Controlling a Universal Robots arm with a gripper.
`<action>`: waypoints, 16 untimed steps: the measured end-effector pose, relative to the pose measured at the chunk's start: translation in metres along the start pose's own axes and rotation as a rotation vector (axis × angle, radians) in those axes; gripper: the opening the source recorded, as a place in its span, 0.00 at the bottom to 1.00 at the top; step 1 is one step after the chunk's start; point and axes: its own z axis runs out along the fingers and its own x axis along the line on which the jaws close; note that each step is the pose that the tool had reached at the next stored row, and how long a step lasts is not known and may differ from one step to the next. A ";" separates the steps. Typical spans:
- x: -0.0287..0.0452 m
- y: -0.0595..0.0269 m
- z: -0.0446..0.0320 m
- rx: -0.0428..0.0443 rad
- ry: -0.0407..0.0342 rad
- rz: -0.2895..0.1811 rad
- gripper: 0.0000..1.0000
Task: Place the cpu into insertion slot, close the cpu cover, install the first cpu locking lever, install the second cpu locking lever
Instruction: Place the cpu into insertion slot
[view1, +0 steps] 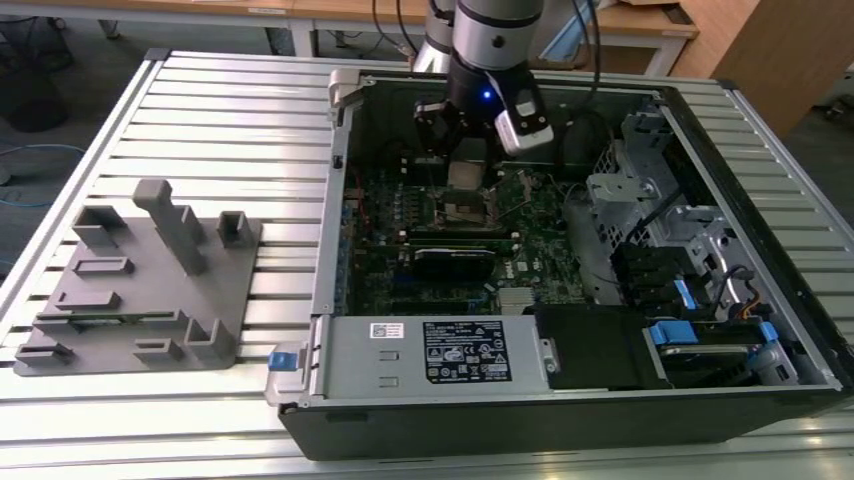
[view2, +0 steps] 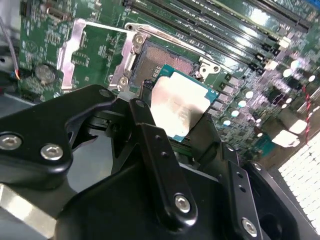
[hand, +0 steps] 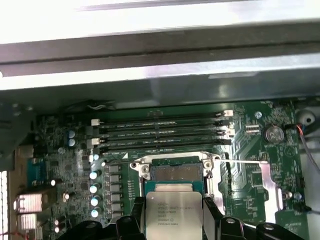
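Open computer case (view1: 561, 435) lying flat on a slatted metal table (view1: 200, 110), green motherboard (view1: 387, 235) exposed inside. Grey moulded fixture (view1: 140, 290) on the table near the edge at the exterior view's left, just beside the case. Silver power supply (view1: 427, 355) along the case's near wall.

Robot arm (view1: 494, 30) standing over the far half of the case. Black gripper (view1: 465, 160) hanging above the motherboard, pressed together on the cpu (view1: 465, 174), with the insertion slot (view1: 467, 207) close beneath.

In the second wrist view, cpu (view2: 182, 102) pinched by two opposite edges between black fingers (view2: 150, 137), dull silver top facing up, green rim showing around it. Chip tilted and overlapping one edge of the insertion slot (view2: 160, 60), not seated in it. Socket open, with a dark frame and a pale pin field. Thin metal cpu cover (view2: 70, 47), a silver frame with a cut-out middle, swung open to the side of the slot, toward a round coin battery (view2: 45, 74). Long black memory slots (view2: 225, 22) along the slot's other side.

In the first wrist view, cpu (hand: 173, 207) between the fingers (hand: 212, 216), just short of the insertion slot (hand: 177, 172). Memory slots (hand: 160, 131) beyond the slot, toward the case wall.
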 end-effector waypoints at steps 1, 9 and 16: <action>0.0000 0.0000 0.0005 0.0003 -0.0013 0.018 0.54; 0.0001 -0.0003 0.0040 0.0026 -0.0112 0.163 0.54; 0.0001 -0.0004 0.0056 0.0042 -0.0182 0.267 0.54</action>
